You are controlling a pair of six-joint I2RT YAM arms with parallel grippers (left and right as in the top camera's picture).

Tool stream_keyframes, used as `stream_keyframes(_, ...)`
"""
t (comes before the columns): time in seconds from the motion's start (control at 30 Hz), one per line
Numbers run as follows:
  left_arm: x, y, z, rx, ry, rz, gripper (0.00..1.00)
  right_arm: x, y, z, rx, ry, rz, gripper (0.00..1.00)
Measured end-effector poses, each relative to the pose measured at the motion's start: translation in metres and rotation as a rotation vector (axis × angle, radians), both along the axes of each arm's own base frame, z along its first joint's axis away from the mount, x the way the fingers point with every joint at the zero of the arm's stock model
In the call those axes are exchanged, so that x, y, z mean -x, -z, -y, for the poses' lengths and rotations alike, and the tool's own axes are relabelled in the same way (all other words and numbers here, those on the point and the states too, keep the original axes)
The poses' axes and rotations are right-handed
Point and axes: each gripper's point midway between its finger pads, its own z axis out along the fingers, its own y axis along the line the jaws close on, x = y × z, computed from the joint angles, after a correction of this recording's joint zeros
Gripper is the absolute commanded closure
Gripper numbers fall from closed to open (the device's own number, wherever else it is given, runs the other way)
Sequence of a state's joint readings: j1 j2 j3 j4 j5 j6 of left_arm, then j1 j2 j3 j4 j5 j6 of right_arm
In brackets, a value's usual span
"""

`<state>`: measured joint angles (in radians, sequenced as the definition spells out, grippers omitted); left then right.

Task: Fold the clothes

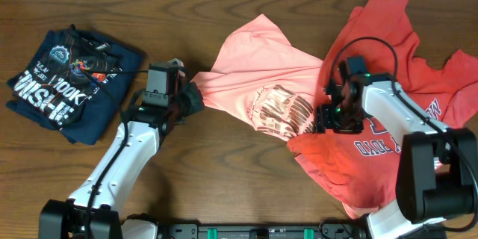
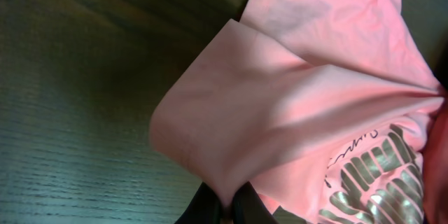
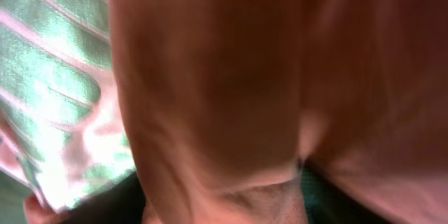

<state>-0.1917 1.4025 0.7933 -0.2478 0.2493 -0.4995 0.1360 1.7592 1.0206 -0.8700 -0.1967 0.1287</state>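
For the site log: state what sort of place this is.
Probably a robotics lab bench rather than a home: a left arm and right arm work at a wooden table, with a pink shirt, a red shirt and a folded navy shirt laid out.

**Worktop:** The worktop (image 1: 224,187) was dark brown with a fine, straight wood grain.

**Far left corner:** The navy shirt (image 1: 45,97) was deep blue. It bore white block lettering and a small multicoloured emblem.

**Middle:** The pink shirt (image 1: 250,52) was plain salmon pink. Its chest print (image 1: 282,108) showed metallic striped lettering, silver to bronze, beneath thin dark script. In the right wrist view the stripes read silver-green.

**Right edge:** The red shirt (image 1: 385,33) was orange-red, with white lettering outlined in a dark colour.

**Equipment:** The left arm (image 1: 123,157) and right arm (image 1: 385,97) were white with black joints. The left gripper (image 1: 190,98) and right gripper (image 1: 328,116) were black.
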Motion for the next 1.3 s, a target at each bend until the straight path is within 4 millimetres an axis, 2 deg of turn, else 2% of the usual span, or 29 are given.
stream_keyframes(0.07, 0.000, 0.000, -0.001, -0.005, 0.001, -0.001, 0.94, -0.001, 0.002, 0.005, 0.033, 0.025, -0.002, 0.98)
stream_keyframes(0.13, 0.000, 0.001, -0.001, -0.009, -0.002, -0.001, 0.94, -0.001, 0.003, 0.016, 0.095, 0.065, -0.006, 0.99)
stream_keyframes(0.23, 0.000, 0.002, -0.006, -0.034, -0.005, 0.003, 0.94, 0.005, -0.001, 0.049, 0.221, 0.179, -0.045, 0.99)
stream_keyframes(0.33, -0.004, 0.003, -0.022, -0.089, -0.049, 0.010, 0.94, -0.003, -0.024, 0.101, 0.329, 0.337, -0.054, 0.99)
stream_keyframes(0.43, -0.011, 0.003, -0.049, -0.138, -0.128, 0.024, 0.94, -0.025, -0.069, 0.166, 0.417, 0.523, 0.031, 0.99)
stream_keyframes(0.5, -0.016, 0.001, -0.071, -0.165, -0.195, 0.036, 0.94, -0.031, -0.102, 0.212, 0.478, 0.649, 0.106, 0.99)
stream_keyframes(0.53, -0.017, 0.001, -0.081, -0.175, -0.223, 0.038, 0.94, -0.029, -0.125, 0.244, 0.521, 0.738, 0.154, 0.99)
stream_keyframes(0.57, -0.017, 0.001, -0.090, -0.184, -0.251, 0.037, 0.94, -0.027, -0.132, 0.255, 0.540, 0.766, 0.167, 0.99)
stream_keyframes(0.6, -0.017, 0.001, -0.100, -0.191, -0.279, 0.035, 0.94, -0.019, -0.144, 0.276, 0.574, 0.825, 0.183, 0.98)
stream_keyframes(0.67, -0.016, 0.001, -0.115, -0.202, -0.322, 0.030, 0.94, 0.005, -0.157, 0.312, 0.638, 0.938, 0.182, 0.90)
stream_keyframes(0.8, -0.013, 0.003, -0.120, -0.202, -0.334, 0.014, 0.94, 0.041, -0.156, 0.346, 0.656, 1.080, 0.135, 0.71)
stream_keyframes(0.87, -0.013, 0.004, -0.117, -0.189, -0.324, 0.010, 0.94, 0.043, -0.152, 0.348, 0.584, 1.104, 0.139, 0.67)
stream_keyframes(0.9, -0.012, 0.004, -0.116, -0.183, -0.319, 0.006, 0.94, 0.038, -0.149, 0.344, 0.526, 1.089, 0.151, 0.66)
stream_keyframes(1.0, -0.008, 0.007, -0.112, -0.169, -0.305, -0.016, 0.94, 0.014, -0.143, 0.313, 0.320, 0.964, 0.184, 0.65)
stream_keyframes(1.07, -0.003, 0.011, -0.111, -0.166, -0.299, -0.042, 0.94, 0.000, -0.141, 0.282, 0.189, 0.852, 0.185, 0.60)
stream_keyframes(1.2, 0.011, 0.019, -0.109, -0.169, -0.291, -0.107, 0.94, -0.020, -0.136, 0.216, 0.046, 0.626, 0.155, 0.53)
stream_keyframes(1.3, 0.019, 0.023, -0.108, -0.170, -0.286, -0.146, 0.94, -0.026, -0.119, 0.170, -0.006, 0.472, 0.121, 0.46)
